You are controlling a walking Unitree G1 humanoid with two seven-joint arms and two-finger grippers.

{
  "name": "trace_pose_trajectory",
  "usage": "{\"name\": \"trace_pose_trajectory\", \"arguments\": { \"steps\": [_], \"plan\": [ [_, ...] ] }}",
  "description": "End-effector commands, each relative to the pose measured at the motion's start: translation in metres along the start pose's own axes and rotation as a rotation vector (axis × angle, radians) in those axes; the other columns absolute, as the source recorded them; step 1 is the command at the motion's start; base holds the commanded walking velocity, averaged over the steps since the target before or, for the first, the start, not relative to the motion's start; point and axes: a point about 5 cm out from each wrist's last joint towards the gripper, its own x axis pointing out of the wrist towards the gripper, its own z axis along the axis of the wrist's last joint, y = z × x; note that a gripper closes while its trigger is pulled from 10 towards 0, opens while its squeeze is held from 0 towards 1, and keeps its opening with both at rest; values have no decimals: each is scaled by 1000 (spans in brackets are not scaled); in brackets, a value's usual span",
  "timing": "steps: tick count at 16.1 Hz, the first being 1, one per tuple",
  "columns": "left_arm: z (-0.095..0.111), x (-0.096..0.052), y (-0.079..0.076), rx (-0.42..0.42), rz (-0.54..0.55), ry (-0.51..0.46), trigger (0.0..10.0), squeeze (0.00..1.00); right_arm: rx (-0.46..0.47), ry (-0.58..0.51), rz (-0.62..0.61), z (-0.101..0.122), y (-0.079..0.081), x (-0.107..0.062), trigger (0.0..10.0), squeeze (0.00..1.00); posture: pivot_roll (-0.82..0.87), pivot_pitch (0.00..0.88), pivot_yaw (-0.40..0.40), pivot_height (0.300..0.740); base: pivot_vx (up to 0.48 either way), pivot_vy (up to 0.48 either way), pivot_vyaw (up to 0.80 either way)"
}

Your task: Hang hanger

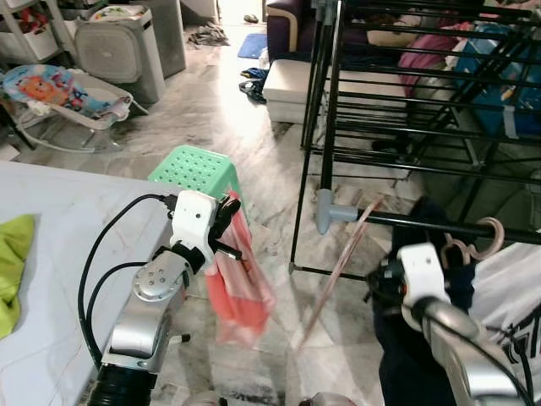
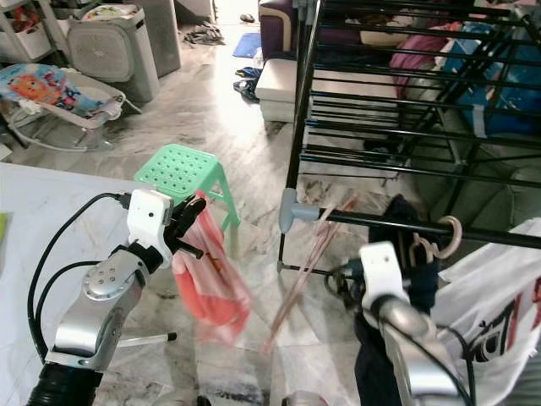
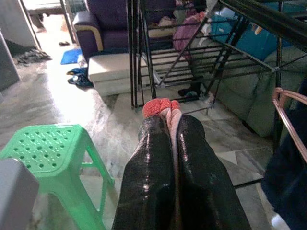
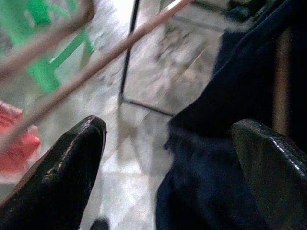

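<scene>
A thin pink hanger (image 1: pixel 336 266) slants, blurred, from the black rail (image 1: pixel 439 224) of the drying rack down toward the floor. It crosses in front of my right gripper (image 4: pixel 168 127), which is open with nothing between its fingers (image 4: pixel 62 177). That gripper (image 1: pixel 382 283) sits just below the rail, beside a dark navy garment (image 1: pixel 418 347). More pink hanger hooks (image 1: pixel 489 233) rest on the rail further right. My left gripper (image 1: pixel 228 227) is raised left of the rack, shut on a red-pink cloth (image 1: pixel 241 296) that dangles below it (image 3: pixel 162 106).
A green plastic stool (image 1: pixel 193 167) stands just behind the left gripper. A white surface (image 1: pixel 59 245) with a yellow-green cloth (image 1: pixel 13 262) lies at the left. A white printed garment (image 1: pixel 516 288) hangs at the right. Further back are a baby bouncer (image 1: pixel 59 93) and a sofa (image 3: pixel 103 26).
</scene>
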Motion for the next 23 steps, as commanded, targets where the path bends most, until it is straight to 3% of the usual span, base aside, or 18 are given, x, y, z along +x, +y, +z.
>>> {"name": "trace_pose_trajectory", "arguments": {
  "steps": [1, 7, 10, 16, 20, 23],
  "plan": [
    [8, -2, 3, 14, 4, -25, 10000, 0, 7, -42, -30, 8, -4, 0, 10000, 0, -28, 0, 6, 740, 0, 334, 0],
    [8, -3, 2, 35, -18, -17, 10000, 0, 30, -16, -39, -1, 4, -2, 10000, 0, -31, 0, 6, 740, 0, 434, -265],
    [13, -1, 0, 64, -32, -47, 10000, 0, 30, -19, -61, -4, 5, -6, 10000, 0, -34, 0, 6, 740, 0, 94, 0],
    [21, -1, -5, 154, -90, -80, 10000, 0, 70, 47, -247, -15, -3, -21, 10000, 0, -31, 0, 3, 740, 0, 0, 0],
    [20, 0, -6, 141, -94, -78, 10000, 0, 58, 22, -337, -19, -11, -37, 10000, 0, -36, 3, 3, 740, 0, 0, 0],
    [21, -1, -8, 156, -105, -82, 10000, 0, 66, -86, -274, -7, -1, -47, 10000, 0, -39, 5, 9, 740, 0, 0, 0]
  ]
}}
